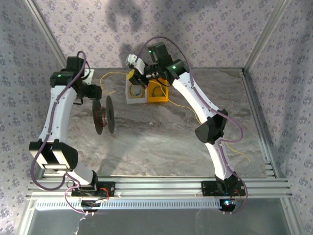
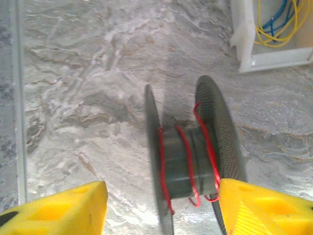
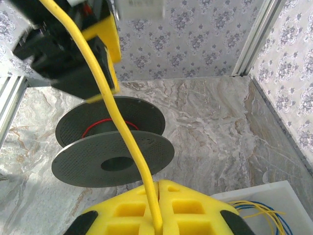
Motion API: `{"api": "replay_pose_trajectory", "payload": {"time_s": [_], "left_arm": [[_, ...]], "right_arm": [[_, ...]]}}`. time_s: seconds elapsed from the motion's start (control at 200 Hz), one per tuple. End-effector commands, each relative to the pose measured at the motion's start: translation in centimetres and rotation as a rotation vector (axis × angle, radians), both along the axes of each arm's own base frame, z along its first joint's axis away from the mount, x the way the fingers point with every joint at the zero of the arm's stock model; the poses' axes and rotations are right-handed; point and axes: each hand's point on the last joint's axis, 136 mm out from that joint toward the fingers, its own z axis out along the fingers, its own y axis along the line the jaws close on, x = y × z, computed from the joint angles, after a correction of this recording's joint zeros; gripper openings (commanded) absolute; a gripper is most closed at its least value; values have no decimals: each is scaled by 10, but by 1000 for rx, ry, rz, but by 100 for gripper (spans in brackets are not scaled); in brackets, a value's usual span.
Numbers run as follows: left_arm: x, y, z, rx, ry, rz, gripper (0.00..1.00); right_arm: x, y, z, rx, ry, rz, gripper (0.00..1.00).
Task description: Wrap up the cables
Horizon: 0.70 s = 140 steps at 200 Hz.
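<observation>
The right end effector (image 3: pixel 157 191) is pressed together on a yellow cable (image 3: pixel 124 127), pinching it at the very fingertips. From there the strand rises past the dark spool (image 3: pixel 112 147) towards the left end effector (image 2: pixel 161 191). That one's yellow fingers (image 2: pixel 63 208) are spread wide, with the spool on edge between and just beyond them. Whether the right-hand finger touches a flange I cannot tell. A few turns of red wire (image 2: pixel 183 161) sit on the hub. More yellow loops (image 2: pixel 281 36) lie with blue ones in the white tray (image 2: pixel 266 61) on the bench (image 2: pixel 83 98).

The step in hand looks like leading the pinched strand onto the hub. To do it well, the spool probably needs steadying first, since a pull on the strand could tip or roll it. Then keep the strand lightly taut, guide it squarely between the flanges beside the red turns, and avoid dragging on the tray
</observation>
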Motion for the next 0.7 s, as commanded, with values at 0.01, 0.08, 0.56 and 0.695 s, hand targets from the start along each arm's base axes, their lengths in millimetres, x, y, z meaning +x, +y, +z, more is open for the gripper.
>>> {"api": "replay_pose_trajectory", "payload": {"time_s": [0.01, 0.08, 0.56, 0.695], "left_arm": [[-31, 25, 27, -1, -35, 47, 65], [-44, 38, 27, -10, -44, 95, 67], [-81, 38, -36, -162, -17, 201, 74], [-78, 31, -37, -191, -26, 171, 74]], "right_arm": [[3, 7, -14, -3, 39, 5, 0], [3, 13, -23, -15, 46, 6, 0], [27, 68, -127, -174, 55, -155, 0], [33, 74, -148, -204, 47, -191, 0]]}}
